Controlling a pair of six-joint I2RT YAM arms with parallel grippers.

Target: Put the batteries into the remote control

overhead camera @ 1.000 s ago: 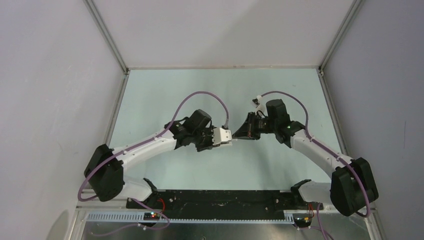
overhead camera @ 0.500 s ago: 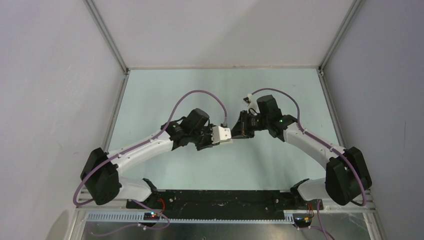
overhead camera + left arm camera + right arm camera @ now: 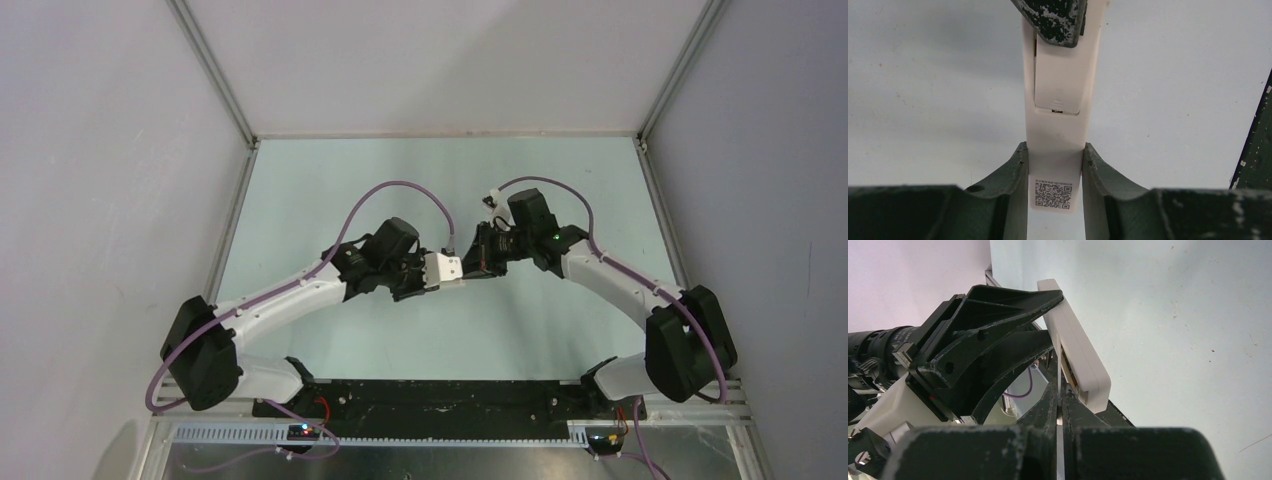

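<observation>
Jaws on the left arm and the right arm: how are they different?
The left jaws stand apart, squeezing the remote between them; the right jaws are shut tight. The left jaws hold the remote's end with the square code; the right jaws reach its other end. Both are dark and scuffed.

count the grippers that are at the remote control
2. The left gripper clamps the remote control near its QR-code end. The right gripper, shut, is at the far end by the battery cover. No other gripper is in view.
</observation>
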